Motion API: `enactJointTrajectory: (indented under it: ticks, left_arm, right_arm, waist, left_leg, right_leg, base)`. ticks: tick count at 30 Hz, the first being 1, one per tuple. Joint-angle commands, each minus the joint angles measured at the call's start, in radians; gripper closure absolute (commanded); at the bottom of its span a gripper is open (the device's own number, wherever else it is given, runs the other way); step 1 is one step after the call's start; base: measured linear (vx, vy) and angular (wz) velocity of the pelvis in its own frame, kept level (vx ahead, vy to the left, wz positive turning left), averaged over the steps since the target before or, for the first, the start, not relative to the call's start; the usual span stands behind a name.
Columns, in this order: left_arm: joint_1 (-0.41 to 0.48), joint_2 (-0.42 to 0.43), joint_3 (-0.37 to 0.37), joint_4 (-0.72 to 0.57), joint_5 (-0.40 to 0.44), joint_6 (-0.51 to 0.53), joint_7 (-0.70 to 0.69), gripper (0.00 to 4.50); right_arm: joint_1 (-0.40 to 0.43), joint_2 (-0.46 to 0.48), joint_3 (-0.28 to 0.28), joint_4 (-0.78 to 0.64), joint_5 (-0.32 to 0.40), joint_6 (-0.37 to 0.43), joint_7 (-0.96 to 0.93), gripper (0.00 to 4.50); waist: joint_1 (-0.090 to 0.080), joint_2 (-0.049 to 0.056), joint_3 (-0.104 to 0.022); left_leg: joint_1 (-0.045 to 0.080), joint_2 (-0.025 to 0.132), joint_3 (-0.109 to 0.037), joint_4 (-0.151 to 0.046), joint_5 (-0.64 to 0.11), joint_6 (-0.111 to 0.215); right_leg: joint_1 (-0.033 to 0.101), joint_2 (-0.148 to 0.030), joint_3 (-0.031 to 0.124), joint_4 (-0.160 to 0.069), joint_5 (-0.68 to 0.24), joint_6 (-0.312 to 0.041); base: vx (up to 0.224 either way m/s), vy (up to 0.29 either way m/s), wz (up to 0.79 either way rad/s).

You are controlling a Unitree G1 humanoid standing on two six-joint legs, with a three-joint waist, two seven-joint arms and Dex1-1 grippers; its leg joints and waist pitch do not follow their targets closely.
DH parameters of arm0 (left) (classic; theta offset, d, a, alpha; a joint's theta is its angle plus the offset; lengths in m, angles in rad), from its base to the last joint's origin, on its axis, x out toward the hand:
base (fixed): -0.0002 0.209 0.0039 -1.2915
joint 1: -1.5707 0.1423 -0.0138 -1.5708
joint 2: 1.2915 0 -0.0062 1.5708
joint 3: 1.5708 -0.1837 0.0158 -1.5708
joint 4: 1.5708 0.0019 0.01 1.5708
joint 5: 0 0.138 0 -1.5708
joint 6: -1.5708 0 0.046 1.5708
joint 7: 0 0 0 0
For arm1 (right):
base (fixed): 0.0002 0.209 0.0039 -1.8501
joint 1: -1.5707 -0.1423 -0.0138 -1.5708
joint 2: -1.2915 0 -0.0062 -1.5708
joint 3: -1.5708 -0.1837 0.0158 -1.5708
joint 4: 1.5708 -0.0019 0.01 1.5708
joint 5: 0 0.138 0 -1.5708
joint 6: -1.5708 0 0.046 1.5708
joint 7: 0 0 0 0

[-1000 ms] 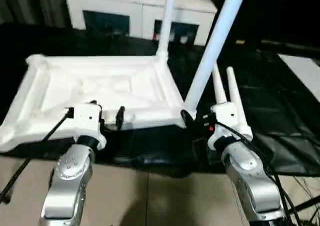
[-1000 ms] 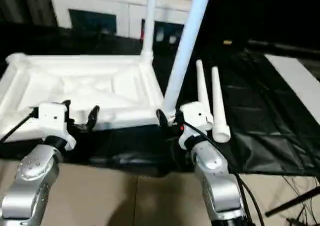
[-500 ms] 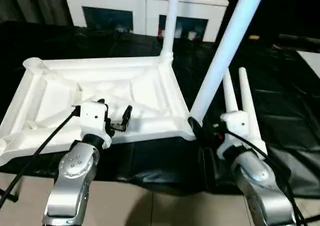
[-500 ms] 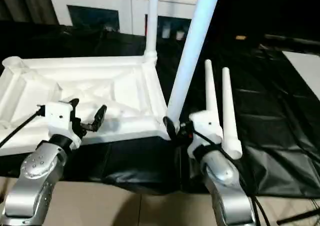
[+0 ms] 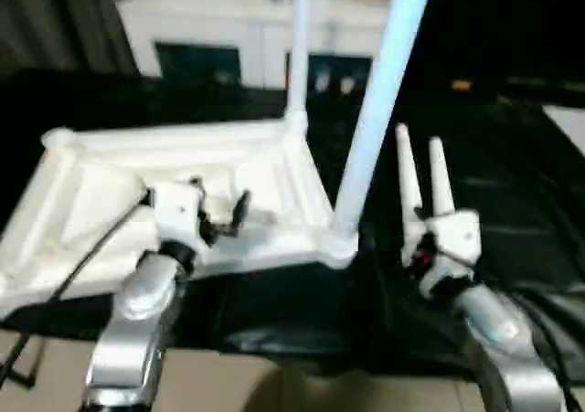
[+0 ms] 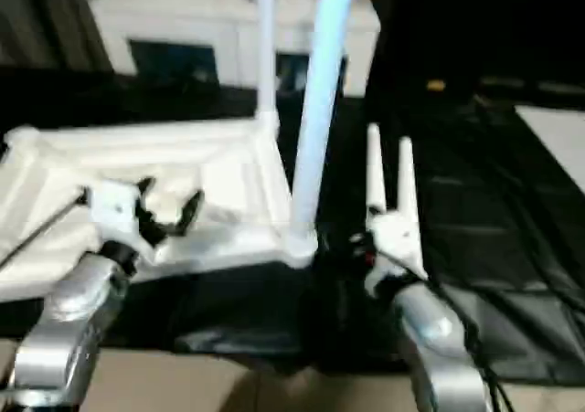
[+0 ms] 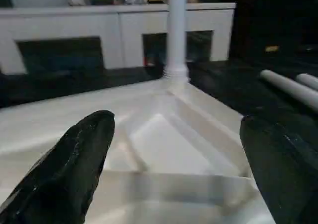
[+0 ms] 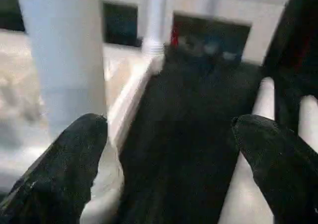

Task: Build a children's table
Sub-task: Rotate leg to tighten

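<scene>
The children's table top point(image 5: 183, 193) lies upside down on black sheeting point(image 5: 512, 229), ribbed underside up, with a white cabinet point(image 5: 256, 37) beyond its far edge. Two legs stand upright in its sockets: a far leg point(image 5: 299, 56) at the far corner and a near leg point(image 5: 375, 110) at the near corner on the robot's right. Two loose legs point(image 5: 420, 179) lie side by side on the sheeting just to the right of the near leg. The left claw point(image 5: 219, 216) hovers above the top's near rim, its fingers point(image 7: 74, 159) spread and holding nothing. The right claw point(image 8: 169, 159), also spread and empty, sits between the near leg and the loose legs.
</scene>
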Motion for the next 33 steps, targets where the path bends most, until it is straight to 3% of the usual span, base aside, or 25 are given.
enactJointTrajectory:
  ticks: [1,2,3,4,5,6,7,8,9,10,11,12,13,14,16,18,20,22,23,24,27,29,33]
  left_arm:
    - [0.003,0.014,0.011,-0.006,-0.015,0.0,-0.024,0.0]
    - [0.004,0.021,0.004,-0.014,-0.034,0.006,-0.055,0.0]
    - [0.004,0.021,0.004,-0.014,-0.034,0.006,-0.055,0.0]
    - [0.004,0.059,-0.024,-0.029,-0.074,0.017,-0.159,0.0]
    - [0.004,0.069,-0.03,-0.033,-0.083,0.022,-0.182,0.0]
    - [0.003,0.113,-0.052,-0.044,-0.115,0.044,-0.267,0.0]
    - [0.003,0.129,-0.058,-0.048,-0.126,0.053,-0.293,0.0]
    - [0.003,0.129,-0.058,-0.048,-0.126,0.053,-0.293,0.0]
    - [0.004,0.172,-0.067,-0.059,-0.167,0.081,-0.37,0.0]
    - [0.002,0.211,-0.074,-0.062,-0.19,0.098,-0.434,0.0]
    - [-0.003,0.245,-0.081,-0.059,-0.2,0.101,-0.487,0.0]
    - [-0.01,0.277,-0.088,-0.051,-0.204,0.097,-0.535,0.0]
    - [-0.01,0.279,-0.089,-0.051,-0.204,0.097,-0.538,0.0]
    - [-0.02,0.306,-0.094,-0.039,-0.203,0.094,-0.575,0.0]
    - [-0.047,0.372,-0.115,-0.001,-0.194,0.079,-0.662,0.0]
    - [-0.065,0.418,-0.137,0.027,-0.189,0.084,-0.727,0.0]
    - [-0.075,0.459,-0.163,0.049,-0.18,0.092,-0.773,0.0]
    - [-0.087,0.504,-0.205,0.093,-0.139,0.087,-0.813,0.0]
    - [-0.097,0.515,-0.222,0.126,-0.105,0.075,-0.81,0.0]
    - [-0.113,0.518,-0.24,0.168,-0.06,0.059,-0.788,0.0]
    - [-0.165,0.504,-0.271,0.277,0.035,0.056,-0.719,0.0]
    - [-0.197,0.481,-0.28,0.339,0.057,0.076,-0.677,0.0]
    - [-0.243,0.447,-0.288,0.417,0.068,0.108,-0.622,0.0]
  right_arm:
    - [-0.007,0.007,0.026,-0.011,0.007,-0.001,0.007,0.06]
    - [-0.006,0.006,0.028,-0.013,0.008,-0.001,0.013,0.06]
    - [-0.006,0.006,0.028,-0.013,0.008,-0.001,0.013,0.06]
    - [-0.003,0.001,0.036,-0.024,0.016,0.0,0.029,0.06]
    - [-0.001,0.0,0.037,-0.027,0.02,0.0,0.034,0.06]
    - [0.004,-0.005,0.04,-0.038,0.033,-0.002,0.056,0.06]
    - [0.006,-0.007,0.041,-0.043,0.037,-0.003,0.064,0.06]
    - [0.006,-0.007,0.041,-0.043,0.037,-0.003,0.064,0.06]
    - [0.011,-0.012,0.036,-0.056,0.058,0.001,0.084,0.06]
    - [0.016,-0.017,0.03,-0.065,0.076,0.003,0.102,0.06]
    - [0.019,-0.027,0.026,-0.071,0.087,0.0,0.119,0.06]
    - [0.022,-0.039,0.024,-0.075,0.096,-0.003,0.138,0.06]
    - [0.022,-0.04,0.024,-0.075,0.097,-0.003,0.139,0.06]
    - [0.025,-0.052,0.019,-0.081,0.113,0.003,0.159,0.06]
    - [0.033,-0.09,0.017,-0.104,0.152,0.024,0.221,0.06]
    - [0.044,-0.126,0.018,-0.124,0.187,0.041,0.273,0.06]
    - [0.051,-0.149,0.018,-0.136,0.214,0.06,0.31,0.06]
    - [0.058,-0.177,0.029,-0.155,0.237,0.08,0.353,0.06]
    - [0.059,-0.185,0.037,-0.159,0.241,0.087,0.366,0.06]
    - [0.057,-0.188,0.047,-0.162,0.24,0.092,0.37,0.06]
    - [0.043,-0.181,0.071,-0.154,0.226,0.097,0.365,0.06]
    - [0.03,-0.17,0.091,-0.141,0.208,0.096,0.352,0.06]
    - [0.014,-0.154,0.109,-0.125,0.196,0.098,0.334,0.06]
  waist:
    - [-0.019,0.017,-0.009]
    - [-0.022,0.028,-0.03]
    - [-0.06,0.03,-0.051]
    - [-0.07,0.03,-0.061]
    - [-0.073,0.013,-0.065]
    - [-0.061,-0.012,-0.06]
    - [-0.035,-0.025,-0.067]
    - [-0.032,-0.037,-0.065]
    - [-0.028,-0.043,-0.067]
    - [-0.025,-0.029,-0.062]
    - [-0.028,-0.024,-0.056]
    - [-0.029,-0.013,-0.048]
    - [-0.029,-0.006,-0.042]
    - [-0.032,-0.007,-0.034]
    - [-0.023,-0.008,-0.025]
    - [-0.012,-0.007,-0.018]
    - [-0.004,-0.008,-0.017]
    - [-0.002,-0.006,-0.021]
    - [-0.002,0.002,-0.022]
    - [-0.005,-0.003,-0.021]
    - [-0.002,-0.005,-0.028]
    - [0.0,-0.006,-0.029]
    - [0.004,-0.009,-0.03]
  left_leg:
    - [-0.035,0.065,-0.024,-0.131,-0.127,0.051]
    - [0.025,0.085,-0.043,-0.129,-0.147,0.076]
    - [0.105,0.121,-0.104,-0.115,-0.023,0.229]
    - [0.124,0.135,-0.132,-0.085,0.249,0.396]
    - [0.117,0.148,-0.138,-0.072,0.42,0.453]
    - [0.061,0.116,-0.112,-0.05,0.613,0.437]
    - [-0.006,0.043,-0.05,-0.024,0.616,0.307]
    - [-0.023,0.027,-0.034,-0.031,0.557,0.252]
    - [-0.034,0.027,-0.022,-0.052,0.381,0.151]
    - [-0.024,0.034,-0.018,-0.066,0.223,0.082]
    - [-0.019,0.041,-0.02,-0.077,0.163,0.058]
    - [-0.01,0.058,-0.026,-0.09,0.056,0.027]
    - [0.004,0.072,-0.023,-0.098,-0.038,0.012]
    - [0.002,0.077,-0.015,-0.111,-0.111,0.009]
    - [0.008,0.084,0.0,-0.119,-0.204,0.0]
    - [0.012,0.084,0.013,-0.127,-0.278,-0.026]
    - [0.012,0.087,0.021,-0.132,-0.281,-0.048]
    - [0.009,0.087,0.021,-0.133,-0.256,-0.048]
    - [0.011,0.088,0.021,-0.133,-0.251,-0.048]
    - [0.008,0.087,0.023,-0.133,-0.247,-0.045]
    - [0.007,0.089,0.024,-0.129,-0.194,-0.043]
    - [0.009,0.09,0.028,-0.127,-0.177,-0.04]
    - [0.004,0.089,0.032,-0.126,-0.151,-0.039]
  right_leg:
    - [0.047,-0.044,-0.021,-0.112,-0.177,-0.185]
    - [0.017,-0.039,-0.027,-0.09,-0.13,-0.172]
    - [-0.062,-0.038,-0.038,-0.013,0.033,-0.161]
    - [-0.115,-0.051,-0.03,0.018,0.101,-0.098]
    - [-0.13,-0.077,-0.007,0.017,0.154,-0.067]
    - [-0.109,-0.122,0.029,-0.019,0.289,-0.039]
    - [-0.065,-0.14,0.048,-0.031,0.512,-0.041]
    - [-0.05,-0.136,0.049,-0.027,0.613,-0.038]
    - [-0.031,-0.123,0.036,-0.024,0.712,-0.03]
    - [-0.036,-0.115,0.03,-0.028,0.679,-0.044]
    - [-0.038,-0.111,0.025,-0.034,0.622,-0.062]
    - [-0.044,-0.104,0.019,-0.042,0.476,-0.106]
    - [-0.055,-0.099,0.016,-0.049,0.351,-0.157]
    - [-0.054,-0.1,0.018,-0.056,0.251,-0.197]
    - [-0.063,-0.103,0.022,-0.066,0.102,-0.227]
    - [-0.066,-0.109,0.03,-0.08,-0.059,-0.222]
    - [-0.072,-0.112,0.037,-0.087,-0.126,-0.201]
    - [-0.072,-0.111,0.036,-0.084,-0.107,-0.189]
    - [-0.074,-0.111,0.037,-0.084,-0.094,-0.187]
    - [-0.075,-0.108,0.037,-0.085,-0.079,-0.183]
    - [-0.073,-0.115,0.037,-0.081,-0.019,-0.197]
    - [-0.076,-0.113,0.034,-0.077,0.021,-0.219]
    - [-0.073,-0.115,0.033,-0.075,0.031,-0.226]
  base:
    - [0.079,0.052,-0.17]
    - [0.127,0.032,-0.11]
    - [0.127,0.032,-0.11]
    - [0.109,-0.001,0.05]
    - [0.0,0.0,0.0]
    - [0.0,0.0,0.0]
    - [0.0,0.0,0.0]
    - [0.0,0.0,0.0]
    - [0.0,0.0,0.0]
    - [0.0,0.0,0.0]
    - [0.0,0.0,0.0]
    - [0.0,0.0,0.0]
    - [0.0,0.0,0.0]
    - [0.0,0.0,0.0]
    - [-0.036,0.005,0.02]
    - [-0.07,0.011,0.03]
    - [-0.029,0.001,0.0]
    - [0.0,0.0,0.0]
    - [0.0,0.0,0.0]
    - [0.0,0.0,0.0]
    - [0.0,0.0,0.0]
    - [0.0,0.0,0.0]
    - [0.0,0.0,0.0]
